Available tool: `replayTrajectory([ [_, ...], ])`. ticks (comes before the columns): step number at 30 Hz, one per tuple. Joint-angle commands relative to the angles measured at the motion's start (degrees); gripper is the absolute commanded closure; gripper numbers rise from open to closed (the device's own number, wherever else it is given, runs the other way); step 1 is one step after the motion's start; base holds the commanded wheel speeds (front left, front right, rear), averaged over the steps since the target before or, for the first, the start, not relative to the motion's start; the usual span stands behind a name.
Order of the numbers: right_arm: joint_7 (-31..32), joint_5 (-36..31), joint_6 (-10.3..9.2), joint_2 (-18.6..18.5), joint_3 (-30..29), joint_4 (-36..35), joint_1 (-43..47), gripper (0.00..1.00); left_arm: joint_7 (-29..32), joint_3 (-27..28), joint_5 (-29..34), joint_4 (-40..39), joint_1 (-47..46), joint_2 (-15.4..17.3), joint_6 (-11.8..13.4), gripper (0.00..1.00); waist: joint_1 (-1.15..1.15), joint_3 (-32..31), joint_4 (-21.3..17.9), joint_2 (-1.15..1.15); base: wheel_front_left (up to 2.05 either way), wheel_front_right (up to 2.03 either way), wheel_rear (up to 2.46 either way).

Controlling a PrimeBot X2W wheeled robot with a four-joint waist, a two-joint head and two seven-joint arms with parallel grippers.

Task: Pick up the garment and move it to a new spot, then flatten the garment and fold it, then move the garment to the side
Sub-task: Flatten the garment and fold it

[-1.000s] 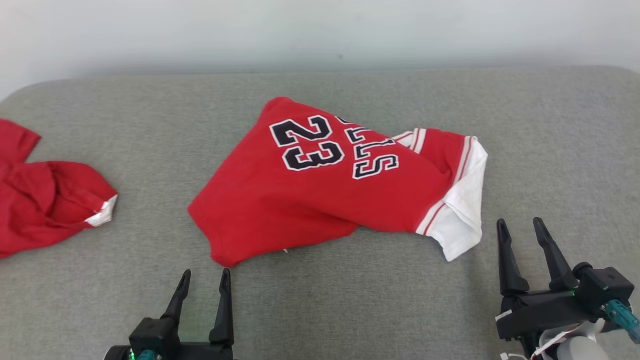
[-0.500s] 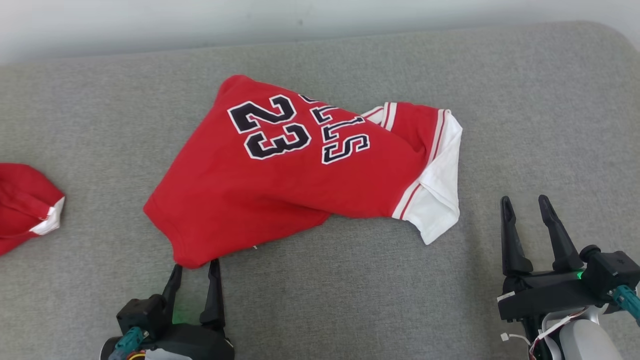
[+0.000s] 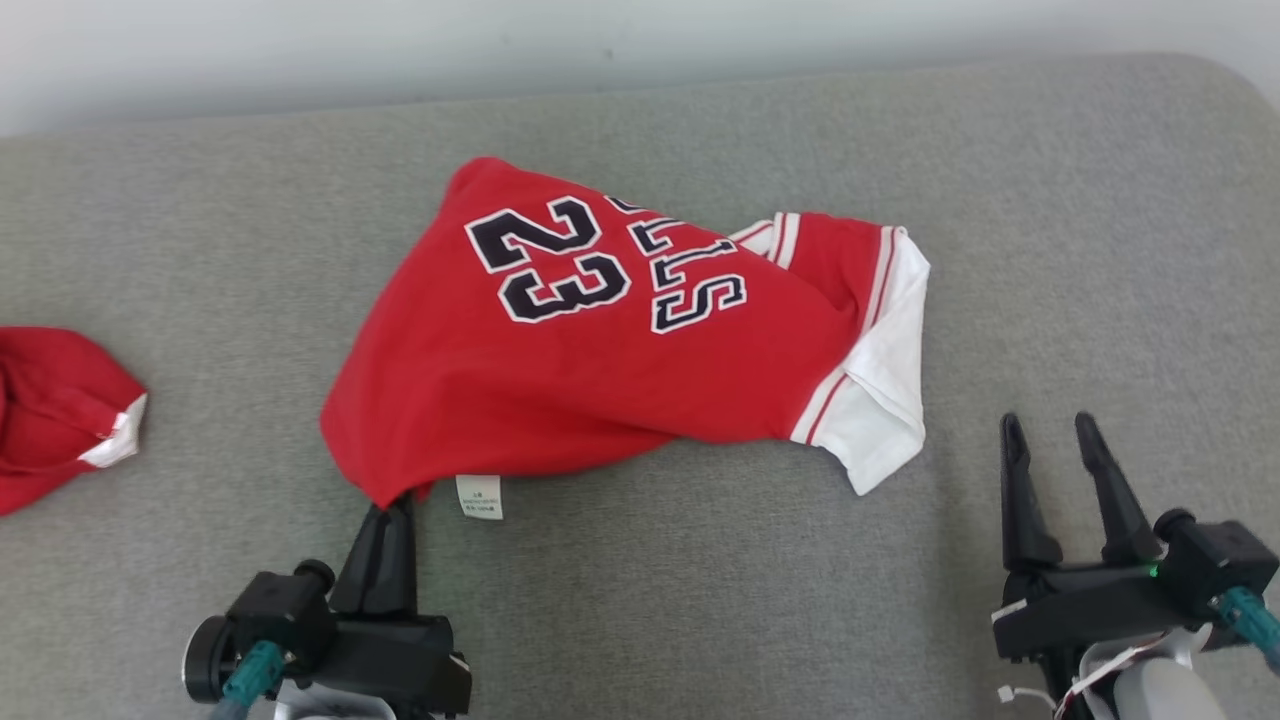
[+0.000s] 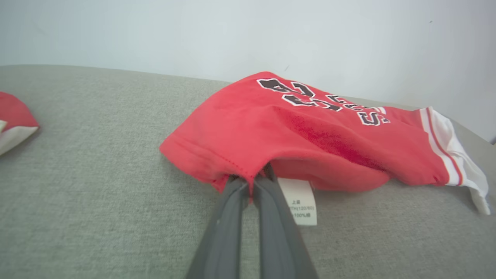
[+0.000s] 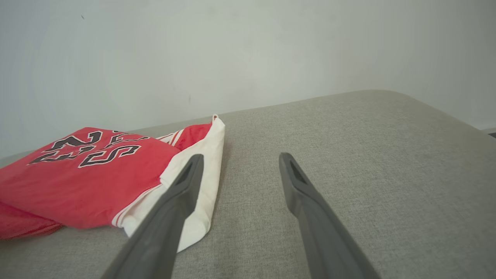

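Observation:
The garment [image 3: 600, 350] is a red jersey with a dark "23", lettering and white-trimmed sleeves, lying crumpled on the grey padded surface. My left gripper [image 3: 395, 503] is shut on the garment's near left hem corner, which is lifted slightly so that a white care label [image 3: 479, 496] hangs out. The left wrist view shows the two fingers [image 4: 232, 193] pinched together on the red hem [image 4: 217, 166], beside the label [image 4: 300, 201]. My right gripper [image 3: 1050, 430] stands open just right of the white sleeve [image 3: 880, 400], touching nothing. In the right wrist view its fingers [image 5: 186, 186] frame bare surface beside the sleeve [image 5: 205, 162].
A second red garment [image 3: 55, 410] with a white edge lies at the far left of the surface [image 3: 700, 600]. A pale wall [image 3: 400, 40] runs behind the rounded back edge. Open grey surface stretches along the front and the right side.
My left gripper has gone forward to the garment's near corner and shut on it, lifting the hem and baring the label. The camera has shifted. The right gripper has stayed open.

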Motion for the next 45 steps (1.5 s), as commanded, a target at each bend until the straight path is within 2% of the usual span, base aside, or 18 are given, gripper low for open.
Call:
replayTrajectory([
  [1,0.0,0.1,-0.10,0.7,0.0,0.4,1.0,0.00,-0.2,-0.4,1.0,-1.4,1.3,0.0,-0.4,1.00,0.00,-2.3,2.3,0.00,0.00,0.00,0.00],
  [8,0.0,0.4,-0.10,2.3,0.7,2.0,2.6,0.00,-0.2,-2.8,4.2,-6.2,4.3,0.0,-1.5,1.00,0.00,-5.2,6.5,0.00,0.00,0.00,0.00],
  [14,0.0,0.4,-0.10,2.7,1.3,2.1,1.5,0.00,-0.2,-3.5,6.0,-7.0,5.1,0.1,-1.9,1.00,0.00,-4.2,7.1,0.00,0.00,0.00,0.00],
  [18,0.0,0.9,-0.10,2.3,2.4,2.2,0.2,0.00,-0.2,-3.4,6.5,-5.5,2.6,0.9,-1.8,1.00,0.00,-2.3,5.8,0.00,0.00,0.00,0.00],
  [23,0.0,1.3,-0.10,2.2,3.4,2.5,-1.8,0.00,-0.2,-3.8,6.7,0.6,-4.8,3.6,-1.8,1.00,0.00,1.2,1.7,0.00,0.00,0.00,0.00],
  [31,0.0,2.1,-0.11,1.9,4.0,2.3,-4.0,0.00,-0.2,-3.2,7.8,16.6,-19.9,7.0,-1.7,1.00,0.00,5.4,-3.8,0.00,0.00,0.00,0.00],
  [34,0.0,2.4,-0.11,1.8,4.2,2.2,-4.6,0.00,0.1,-2.6,8.3,23.1,-24.7,7.7,-0.3,1.00,0.00,6.4,-4.9,0.00,0.00,0.00,0.00],
  [36,0.0,2.2,-0.10,2.1,4.2,2.1,-4.6,0.00,0.4,-2.0,8.0,27.1,-27.6,7.1,1.2,0.18,0.00,6.7,-5.4,0.00,0.00,0.00,0.00],
  [37,0.0,2.2,-0.10,2.1,4.2,2.2,-4.7,0.00,0.7,-1.8,7.9,28.9,-28.7,7.0,1.9,0.00,0.00,6.7,-5.4,0.00,0.00,0.00,0.00],
  [42,0.0,2.2,-0.10,2.1,3.5,2.7,-4.4,0.00,0.0,0.0,6.4,32.0,-31.0,5.9,4.0,0.00,0.00,6.2,-4.4,0.00,0.00,0.00,0.00],
  [45,0.0,2.3,-0.10,2.2,3.1,2.9,-3.8,0.00,-0.2,0.6,6.0,29.5,-30.0,4.9,4.0,0.00,0.00,5.3,-2.9,0.00,0.00,0.00,0.00],
])
